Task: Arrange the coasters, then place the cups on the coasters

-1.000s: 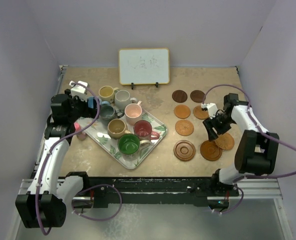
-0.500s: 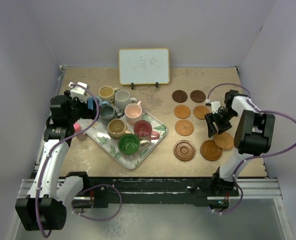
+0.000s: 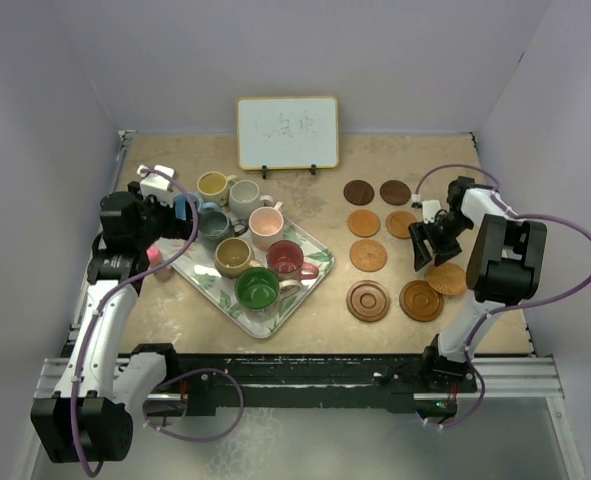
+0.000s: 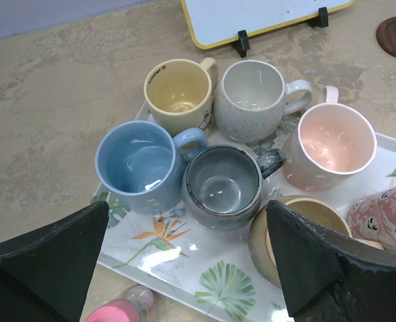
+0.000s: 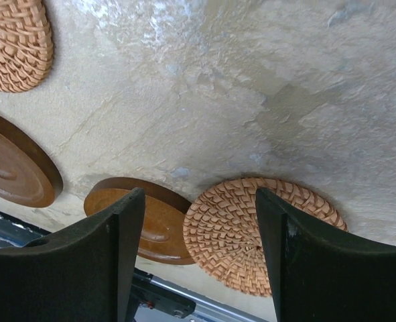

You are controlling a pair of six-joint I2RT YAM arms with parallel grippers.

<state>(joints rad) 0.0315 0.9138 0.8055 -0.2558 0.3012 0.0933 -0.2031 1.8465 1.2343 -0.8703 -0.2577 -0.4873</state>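
Tabletop [image 3: 305, 335] is mottled beige, stone-look, boxed in by plain lavender walls [image 3: 395, 60], with a whiteboard [image 3: 287, 132] propped at the far middle. On the left half sits a leaf-print tray [image 4: 211, 285] with the blue cup [image 4: 134, 161], grey cup [image 4: 223, 180], pink cup [image 4: 335, 137], tan cup [image 3: 234, 256], red cup [image 3: 287, 259] and green cup [image 3: 258, 288] on it. The yellow cup [image 4: 179, 86] and off-white cup [image 4: 254, 90] stand at its far edge; can't tell if they are on it. A small pink object [image 3: 156, 256] lies just left of the tray. The left gripper [image 4: 185, 206] hangs above the blue and grey cups, jaws spread wide, empty. On the right half, eight coasters [image 3: 368, 255] lie flat in two loose columns, well apart from the cups. The right gripper [image 3: 422, 257] hovers low over the right column, jaws apart, gripping nothing. Below it, a woven coaster [image 5: 251, 235] lies edge to edge with a smooth brown coaster [image 5: 156, 227].
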